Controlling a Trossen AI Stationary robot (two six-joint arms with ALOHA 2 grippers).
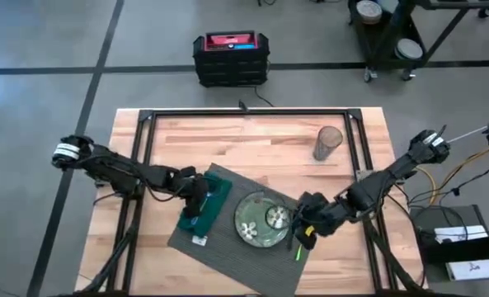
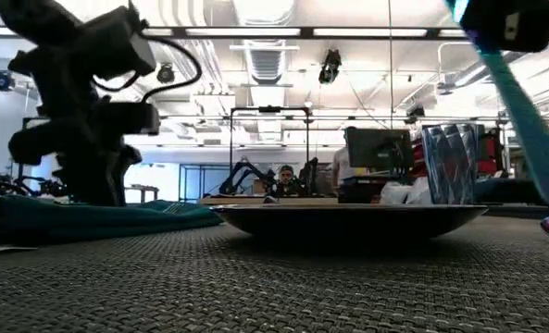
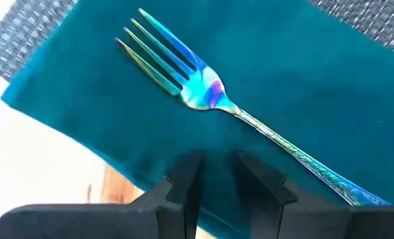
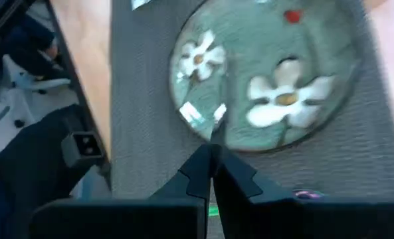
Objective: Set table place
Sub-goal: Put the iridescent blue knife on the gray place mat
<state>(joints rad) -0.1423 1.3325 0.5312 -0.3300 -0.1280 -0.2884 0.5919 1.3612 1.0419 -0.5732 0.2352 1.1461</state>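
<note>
Resting fork on napkin

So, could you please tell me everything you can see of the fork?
The fork looks like metal with an iridescent blue, green and pink sheen. It has four tines and a slim patterned handle. It lies flat on the teal napkin, which rests on the grey woven placemat. The left gripper is just above the napkin, not touching the fork.
</note>
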